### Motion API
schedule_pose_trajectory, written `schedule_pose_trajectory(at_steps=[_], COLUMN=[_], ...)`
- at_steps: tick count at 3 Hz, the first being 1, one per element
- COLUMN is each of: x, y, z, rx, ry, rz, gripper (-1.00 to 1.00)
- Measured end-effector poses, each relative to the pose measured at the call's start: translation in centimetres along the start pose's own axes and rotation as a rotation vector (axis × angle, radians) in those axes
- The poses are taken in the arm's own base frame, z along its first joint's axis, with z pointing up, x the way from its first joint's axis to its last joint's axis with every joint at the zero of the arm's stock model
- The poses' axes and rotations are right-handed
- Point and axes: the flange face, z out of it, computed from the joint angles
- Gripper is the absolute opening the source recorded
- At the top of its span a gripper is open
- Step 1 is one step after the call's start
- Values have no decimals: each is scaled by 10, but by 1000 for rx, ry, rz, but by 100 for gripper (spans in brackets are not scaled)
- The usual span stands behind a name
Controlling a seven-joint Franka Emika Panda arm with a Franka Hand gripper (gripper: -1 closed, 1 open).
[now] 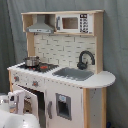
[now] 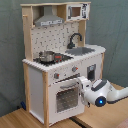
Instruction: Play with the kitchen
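While the oven door [image 2: 65, 98] of the tall white and light-wood toy kitchen [image 2: 60, 60] stands a bit open, the job seems to be moving that door. The kitchen sits on a wooden floor [image 2: 100, 117]. A small silver pot [image 2: 47, 56] rests on the black stovetop, the grey sink [image 2: 82, 50] lies further right, and the white robot arm's end effector [image 2: 82, 89] is at the door's right edge. I cannot tell if it is gripping. It should swing the door slowly, following the hinge.
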Motion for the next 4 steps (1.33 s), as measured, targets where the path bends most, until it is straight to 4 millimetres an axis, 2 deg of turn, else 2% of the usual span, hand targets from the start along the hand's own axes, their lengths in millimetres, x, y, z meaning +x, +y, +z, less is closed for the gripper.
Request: schedule_pose_trajectory(at_steps=[1, 2, 4], x=[19, 57, 70], y=[3, 7, 30], z=[25, -8, -67], rx=[-18, -6, -29], ry=[-26, 37, 98], rz=[3, 27, 55], gripper=[100, 100, 100])
